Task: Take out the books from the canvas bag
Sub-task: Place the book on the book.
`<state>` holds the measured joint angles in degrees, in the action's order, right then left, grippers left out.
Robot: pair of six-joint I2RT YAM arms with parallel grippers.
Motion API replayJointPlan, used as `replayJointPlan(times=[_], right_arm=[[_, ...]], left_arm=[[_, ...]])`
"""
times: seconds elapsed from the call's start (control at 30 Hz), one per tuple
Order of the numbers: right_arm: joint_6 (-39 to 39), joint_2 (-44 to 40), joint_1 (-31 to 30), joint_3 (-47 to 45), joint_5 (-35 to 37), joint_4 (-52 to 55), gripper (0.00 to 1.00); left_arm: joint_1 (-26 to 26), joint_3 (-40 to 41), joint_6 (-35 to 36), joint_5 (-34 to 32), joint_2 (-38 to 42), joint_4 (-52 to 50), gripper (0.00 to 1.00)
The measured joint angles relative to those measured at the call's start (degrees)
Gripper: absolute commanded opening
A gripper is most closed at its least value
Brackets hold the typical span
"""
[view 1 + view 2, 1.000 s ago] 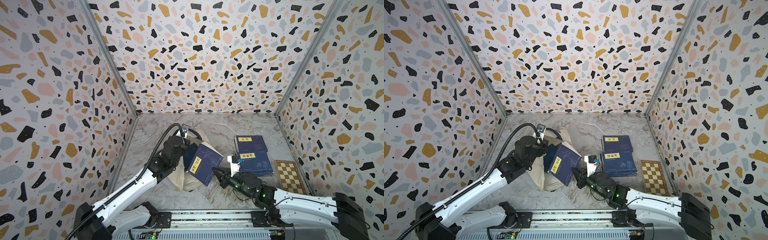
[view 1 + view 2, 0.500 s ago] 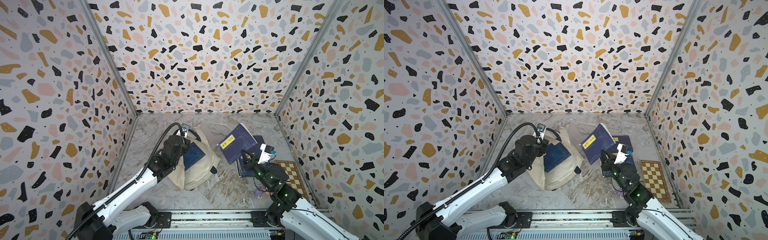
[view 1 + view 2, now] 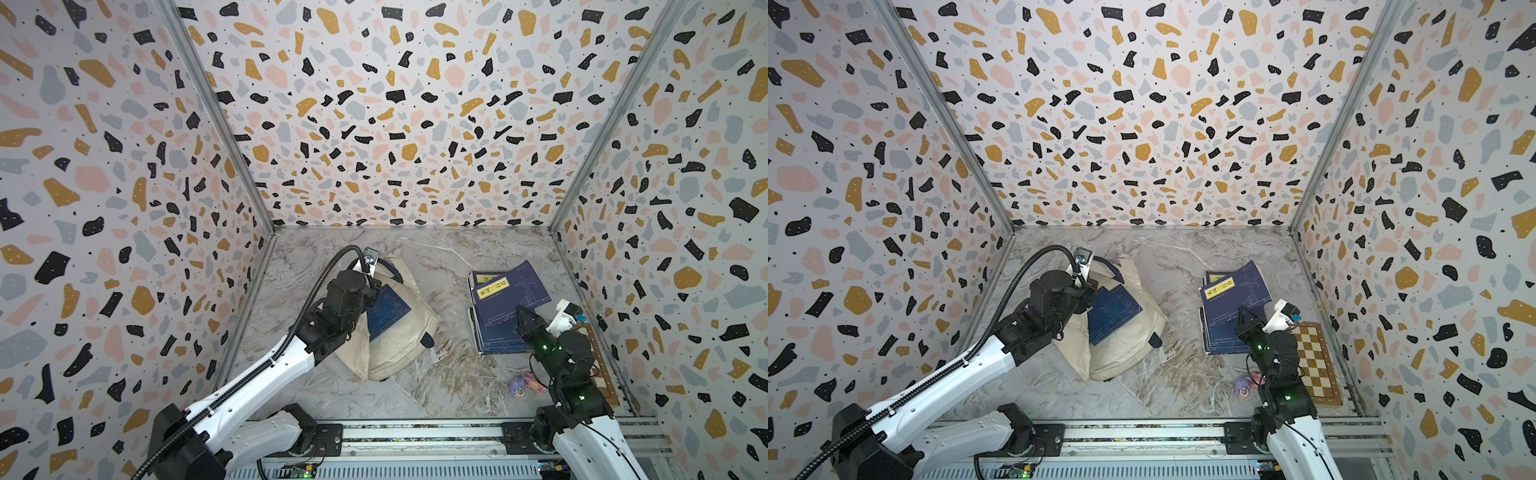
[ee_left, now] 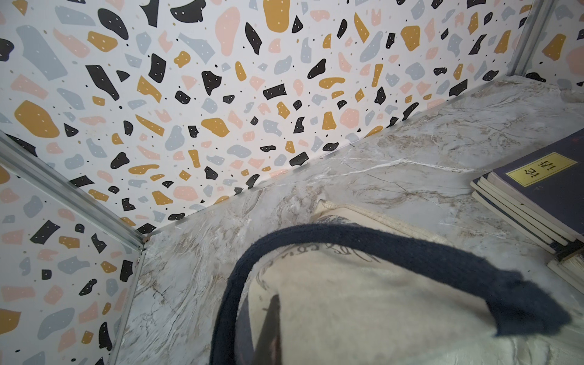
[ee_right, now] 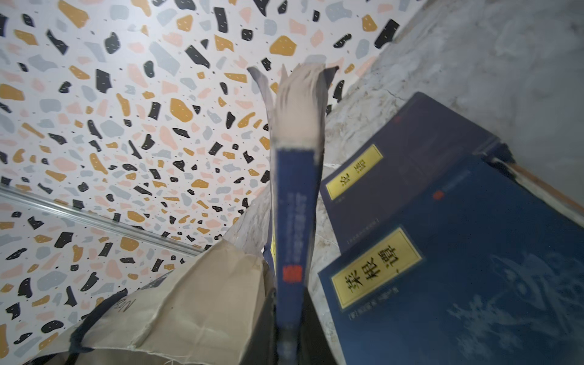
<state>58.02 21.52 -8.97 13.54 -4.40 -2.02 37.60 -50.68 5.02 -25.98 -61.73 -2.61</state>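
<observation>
Books (image 3: 496,332) lie stacked near the right edge of the table (image 3: 436,257), just beside the checkered board (image 3: 1316,365), and we hold a further navy book (image 3: 509,289) above them. Our right gripper (image 3: 524,318) is clamped on its near end. In the right wrist view its spine (image 5: 292,221) runs straight out from between the jaws, with the pages (image 5: 300,104) fanned at the far end. The navy book hangs tilted over the stack, yellow label (image 3: 492,289) up. Its long axis is skewed from the stack's, the far corner pointing towards the back right corner of the table. The set-down turns on that skew, we judge: the stack lies directly below and just beyond the claw, so the wrist would need to turn for the edges to line up.

The canvas bag (image 3: 409,332) lies slumped towards the left edge of the table, well apart from the stack. Our left gripper (image 3: 372,291) is closed at its mouth and seems to pinch the canvas there, beside the navy strap (image 4: 379,240). One blue book (image 3: 388,311) shows in the open mouth, its long axis running down into the bag. The left arm is nearer to it but occupied, so we judge the right arm must cross the table for it.
</observation>
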Motion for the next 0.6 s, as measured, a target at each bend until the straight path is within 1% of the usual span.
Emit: replayJointPlan(times=[0.1,0.37,0.6], right_arm=[[2.6,-0.5,2.1,-2.2,-1.8,1.5,0.00],[7.8,-0.1,5.6,-5.5,-5.3,2.8,0.00],[12.3,-4.8,7.4,-6.8,-3.8,8.3,0.00]], left_arm=[[0.0,0.0,0.0,0.0,0.0,0.0,0.00],[0.0,0.0,-0.2,0.2,0.0,0.0,0.00],[0.0,0.0,-0.2,0.3,0.0,-0.1,0.00]])
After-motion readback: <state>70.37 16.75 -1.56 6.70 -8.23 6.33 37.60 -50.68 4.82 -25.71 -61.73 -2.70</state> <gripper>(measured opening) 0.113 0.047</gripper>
